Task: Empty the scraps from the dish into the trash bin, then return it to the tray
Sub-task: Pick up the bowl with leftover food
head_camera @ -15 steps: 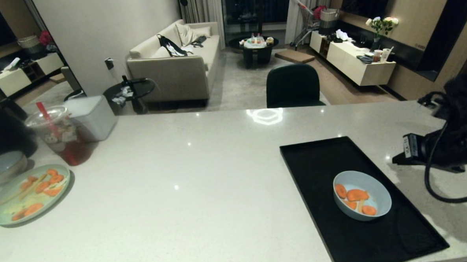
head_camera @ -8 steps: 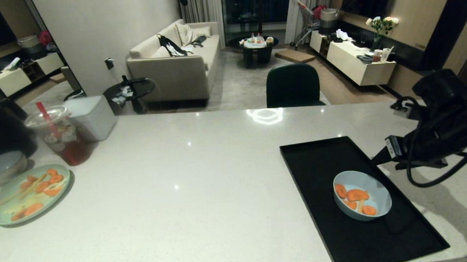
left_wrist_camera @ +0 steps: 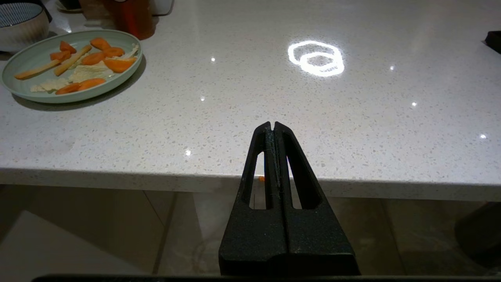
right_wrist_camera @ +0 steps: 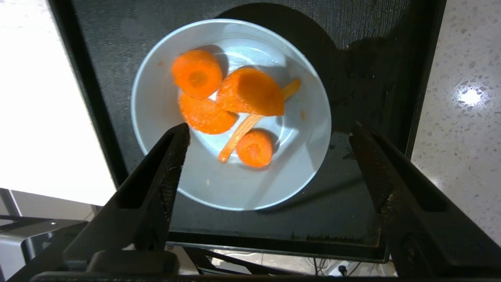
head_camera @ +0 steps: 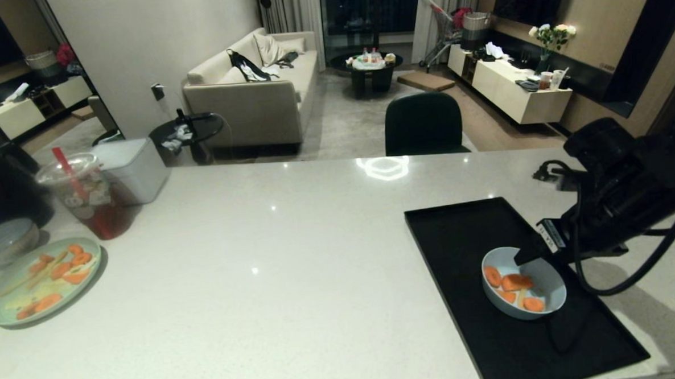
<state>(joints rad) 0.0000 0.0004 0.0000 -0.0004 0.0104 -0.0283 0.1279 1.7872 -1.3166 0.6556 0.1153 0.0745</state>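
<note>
**Dish on the tray, right fingers spread above it**

Dish [head_camera: 523,282] sits toward the lower right of the head view, inside the tray [head_camera: 459,230], with the scraps [right_wrist_camera: 231,105] lying in it: orange carrot slices and a thin pale strip. Seen through the right wrist camera, the right gripper [right_wrist_camera: 270,156] hangs over the dish with its fingers [right_wrist_camera: 172,156] spread wide, one over the dish's inside and the other out over the tray, touching nothing that I can tell. The tray lies on the pale bench [head_camera: 289,260].

Risk, as I judge it: the smooth, sloped rim could slip out of a pinch, or the dish could tip early and drop carrot onto the tray or bench.

At the left edge of the head view stand a green plate [head_camera: 39,279] of similar scraps and a grey-white bowl [head_camera: 3,241], easy to mistake for targets. The left gripper [left_wrist_camera: 273,133] is parked near the bench edge, fingers pressed together.

No trash bin appears in any view, and the right arm is cut off at the frame's right edge
</note>
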